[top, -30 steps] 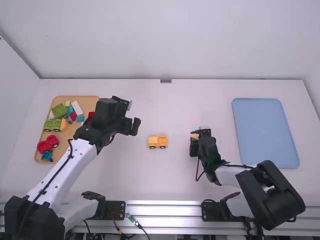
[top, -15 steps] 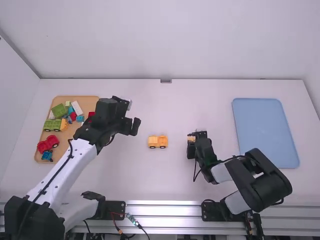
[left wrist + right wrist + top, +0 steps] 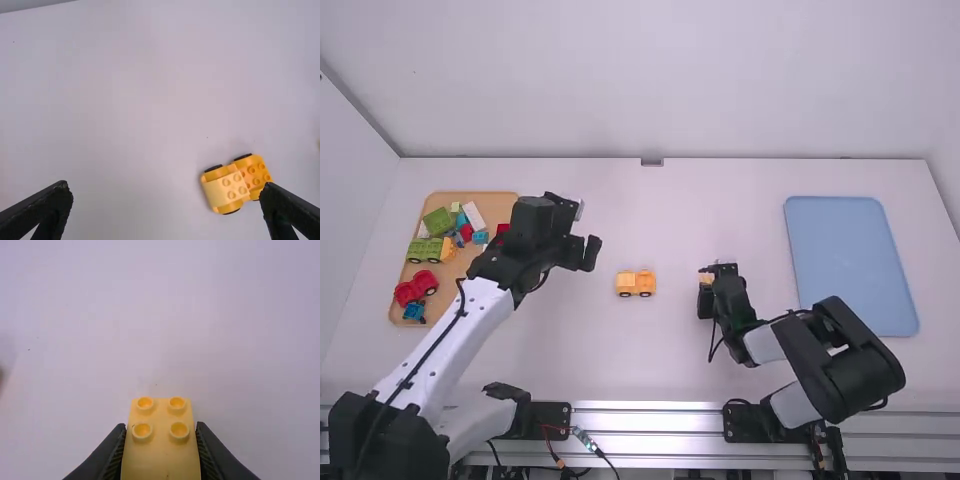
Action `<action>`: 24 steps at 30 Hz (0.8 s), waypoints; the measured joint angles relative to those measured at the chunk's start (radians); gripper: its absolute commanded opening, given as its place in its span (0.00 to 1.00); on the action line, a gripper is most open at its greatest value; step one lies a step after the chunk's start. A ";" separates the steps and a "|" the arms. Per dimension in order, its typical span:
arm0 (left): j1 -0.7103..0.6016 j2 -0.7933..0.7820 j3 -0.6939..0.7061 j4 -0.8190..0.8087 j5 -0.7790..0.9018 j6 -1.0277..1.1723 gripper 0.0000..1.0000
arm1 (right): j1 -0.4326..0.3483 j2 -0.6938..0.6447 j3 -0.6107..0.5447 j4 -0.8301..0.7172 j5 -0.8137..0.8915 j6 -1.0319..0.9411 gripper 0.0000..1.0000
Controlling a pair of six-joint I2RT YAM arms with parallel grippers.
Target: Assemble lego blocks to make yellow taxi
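The yellow wheeled car (image 3: 636, 284) sits about midway between the surface's (image 3: 650, 365) left and right edges. To its right, the right tool (image 3: 705, 284) pinches a yellow block (image 3: 160, 455) with round studs. The left tool (image 3: 584, 254) hangs spread between the car and the tan tray (image 3: 500, 204), its arm covering part of that tray, which lies near the left edge with green blocks (image 3: 438, 221) and red blocks (image 3: 416, 288). A blue tray (image 3: 851, 265) lies near the right edge.
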 measured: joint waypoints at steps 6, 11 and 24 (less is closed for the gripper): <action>0.000 0.000 0.000 -0.001 0.000 0.000 0.99 | 0.000 0.000 0.000 0.000 0.000 -0.001 0.38; 0.000 0.000 0.000 -0.003 0.000 -0.001 0.99 | 0.000 0.000 0.000 0.000 0.000 -0.001 0.53; 0.000 0.000 0.000 -0.003 0.000 0.000 0.99 | 0.000 -0.009 0.035 -0.082 -0.039 -0.032 0.99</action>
